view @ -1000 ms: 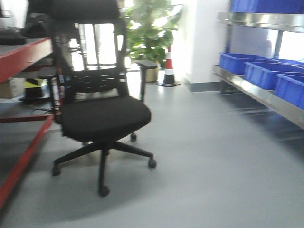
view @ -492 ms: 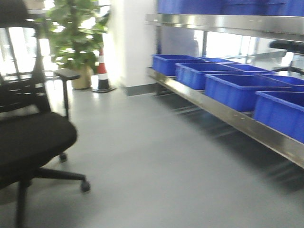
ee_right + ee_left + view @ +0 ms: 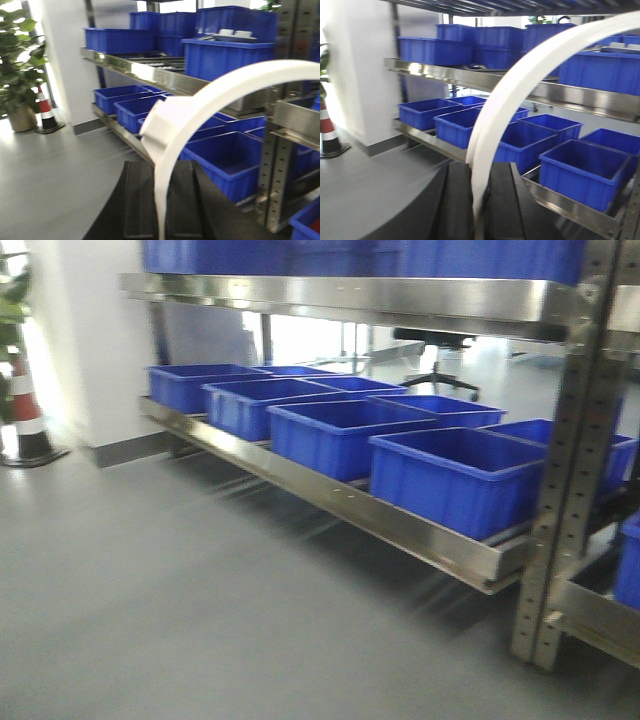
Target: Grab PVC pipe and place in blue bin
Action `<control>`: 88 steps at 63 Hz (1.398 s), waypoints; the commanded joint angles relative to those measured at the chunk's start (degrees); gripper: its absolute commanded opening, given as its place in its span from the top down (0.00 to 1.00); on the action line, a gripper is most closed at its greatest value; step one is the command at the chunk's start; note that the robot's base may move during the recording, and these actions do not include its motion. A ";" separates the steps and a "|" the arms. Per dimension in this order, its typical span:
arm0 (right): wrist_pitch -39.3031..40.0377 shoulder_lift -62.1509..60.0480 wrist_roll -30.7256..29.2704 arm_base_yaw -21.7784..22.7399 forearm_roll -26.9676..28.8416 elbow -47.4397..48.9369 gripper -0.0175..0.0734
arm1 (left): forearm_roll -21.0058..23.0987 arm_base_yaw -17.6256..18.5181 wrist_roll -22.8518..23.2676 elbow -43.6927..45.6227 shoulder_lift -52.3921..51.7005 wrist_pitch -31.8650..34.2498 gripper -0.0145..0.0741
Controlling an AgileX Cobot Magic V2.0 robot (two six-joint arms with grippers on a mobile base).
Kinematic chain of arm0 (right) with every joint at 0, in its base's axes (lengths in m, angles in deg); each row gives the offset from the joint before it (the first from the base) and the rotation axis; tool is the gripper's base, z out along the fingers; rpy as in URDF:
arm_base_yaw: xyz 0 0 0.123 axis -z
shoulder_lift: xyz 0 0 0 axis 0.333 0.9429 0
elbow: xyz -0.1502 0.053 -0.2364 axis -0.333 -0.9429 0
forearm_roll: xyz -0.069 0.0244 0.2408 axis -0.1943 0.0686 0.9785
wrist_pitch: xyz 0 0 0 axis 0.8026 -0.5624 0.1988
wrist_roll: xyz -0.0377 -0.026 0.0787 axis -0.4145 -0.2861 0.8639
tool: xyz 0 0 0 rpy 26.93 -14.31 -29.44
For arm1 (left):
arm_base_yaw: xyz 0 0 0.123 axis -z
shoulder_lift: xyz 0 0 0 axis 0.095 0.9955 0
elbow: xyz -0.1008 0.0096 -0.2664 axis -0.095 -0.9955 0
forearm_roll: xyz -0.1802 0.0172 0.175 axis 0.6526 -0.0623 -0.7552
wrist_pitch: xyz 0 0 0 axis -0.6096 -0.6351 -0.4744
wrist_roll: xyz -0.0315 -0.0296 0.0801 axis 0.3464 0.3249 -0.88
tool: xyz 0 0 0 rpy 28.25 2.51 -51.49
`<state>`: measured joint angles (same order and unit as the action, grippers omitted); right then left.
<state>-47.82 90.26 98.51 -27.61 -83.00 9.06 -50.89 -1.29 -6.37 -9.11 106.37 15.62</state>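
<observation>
Ahead-right on the lower shelf (image 3: 420, 537) — open blue bin (image 3: 455, 475) row.
You have the PVC pipe (image 3: 520, 85) pinched in both left gripper (image 3: 479, 172) and right gripper (image 3: 160, 170) — its arc rises rightward, toward the shelf's right end.

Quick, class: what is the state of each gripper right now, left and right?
Left gripper: jaws shut on a white PVC pipe.
Right gripper: jaws shut on a white PVC pipe.
</observation>
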 commanded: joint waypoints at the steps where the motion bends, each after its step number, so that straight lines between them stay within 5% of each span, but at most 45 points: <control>1: 1.40 -0.25 -0.23 0.00 -0.52 0.14 0.99 | -0.18 0.22 -0.02 0.28 -0.25 1.57 0.96; 88: 1.39 -0.36 -0.23 0.00 -0.52 0.14 0.99 | -0.18 0.22 -0.02 0.28 -0.25 1.57 0.96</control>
<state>-47.82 90.17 98.51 -27.61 -83.00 9.06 -50.89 -1.29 -6.37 -9.11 106.37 15.62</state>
